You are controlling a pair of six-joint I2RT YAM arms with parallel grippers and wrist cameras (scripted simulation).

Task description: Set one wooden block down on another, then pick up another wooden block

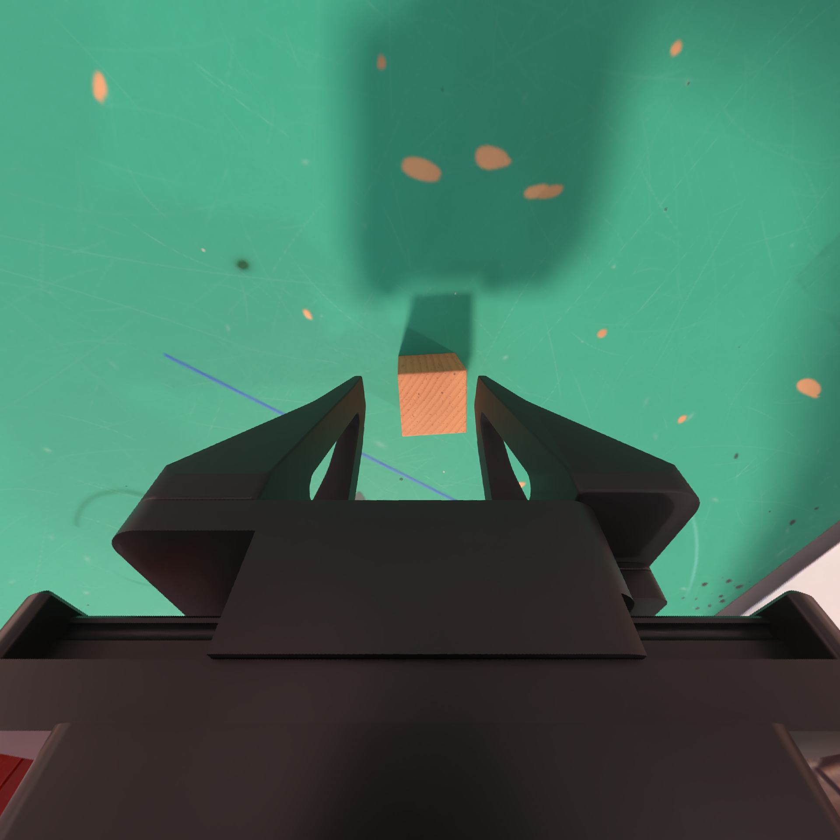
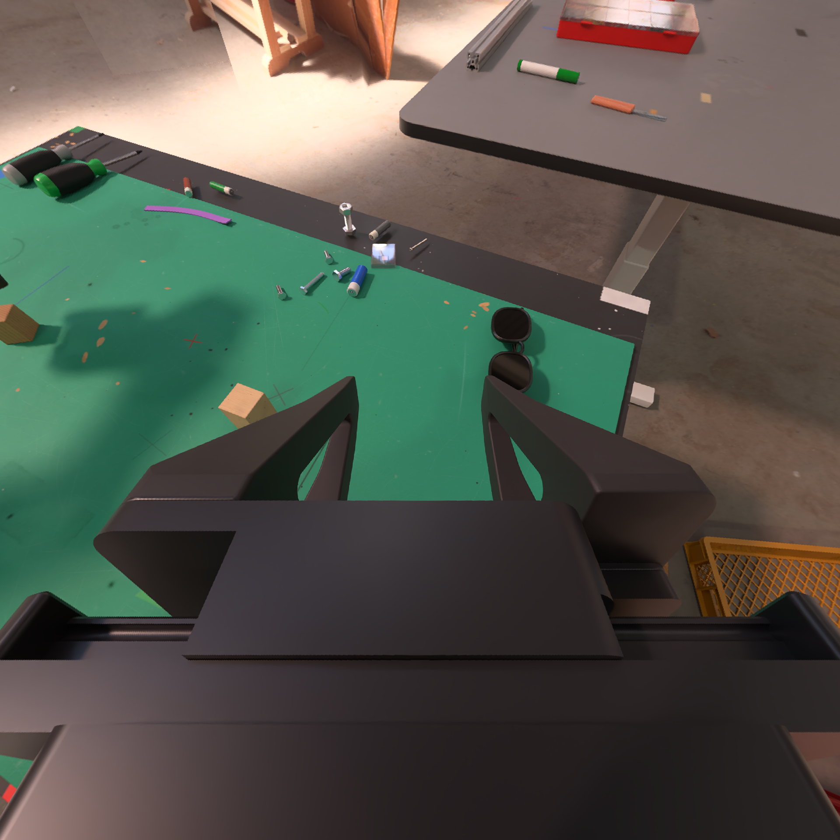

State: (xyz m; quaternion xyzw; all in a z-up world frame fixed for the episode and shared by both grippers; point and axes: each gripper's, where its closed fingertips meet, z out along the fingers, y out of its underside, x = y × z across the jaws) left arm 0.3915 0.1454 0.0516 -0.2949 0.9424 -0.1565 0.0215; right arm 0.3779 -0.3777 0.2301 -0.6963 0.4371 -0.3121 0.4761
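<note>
Left gripper (image 1: 419,379) hangs, jaws released, over a wooden block (image 1: 432,402). Right gripper (image 2: 419,379), jaws also released, partly hides another block (image 2: 245,404); a third block (image 2: 16,323) is cut off.

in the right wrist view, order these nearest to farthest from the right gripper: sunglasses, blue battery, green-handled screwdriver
From the right gripper:
1. sunglasses, just off its right finger, at the mat's edge
2. blue battery, ahead, among the bolts
3. green-handled screwdriver, far left corner
</note>
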